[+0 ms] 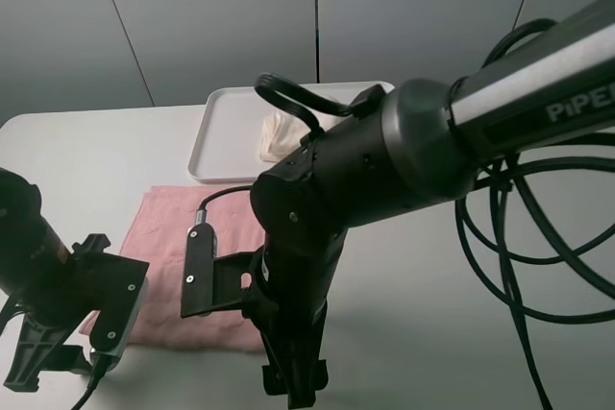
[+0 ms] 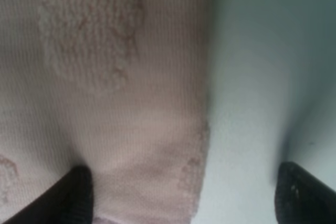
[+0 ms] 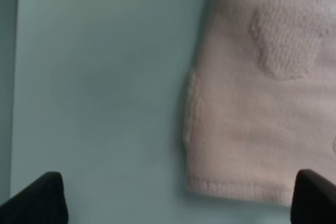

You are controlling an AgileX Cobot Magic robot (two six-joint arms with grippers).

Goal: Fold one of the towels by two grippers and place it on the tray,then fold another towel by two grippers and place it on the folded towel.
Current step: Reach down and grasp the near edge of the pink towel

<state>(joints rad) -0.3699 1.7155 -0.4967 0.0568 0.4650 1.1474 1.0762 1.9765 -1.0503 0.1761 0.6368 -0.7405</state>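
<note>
Exterior high view gives me the best read on progress: the white tray [image 1: 226,132] sits at 12 o'clock on the table [image 1: 86,151], and the cream towel [image 1: 279,136] lies on it in a folded bundle, partly hidden behind my right arm. I judge the first half of the job done. The pink towel [image 1: 163,228] lies spread flat on the table at 6 o'clock from the tray, not yet folded. In the left wrist view my left tool [image 2: 189,195] has its jaws wide apart and holds nothing, one tip over a near corner of the pink towel and the other over bare table. The right tool [image 3: 178,198] is likewise spread and empty, low over the other near corner. What remains, as I see it: pinch both corners, fold the pink towel over, then carry it onto the cream one.
</note>
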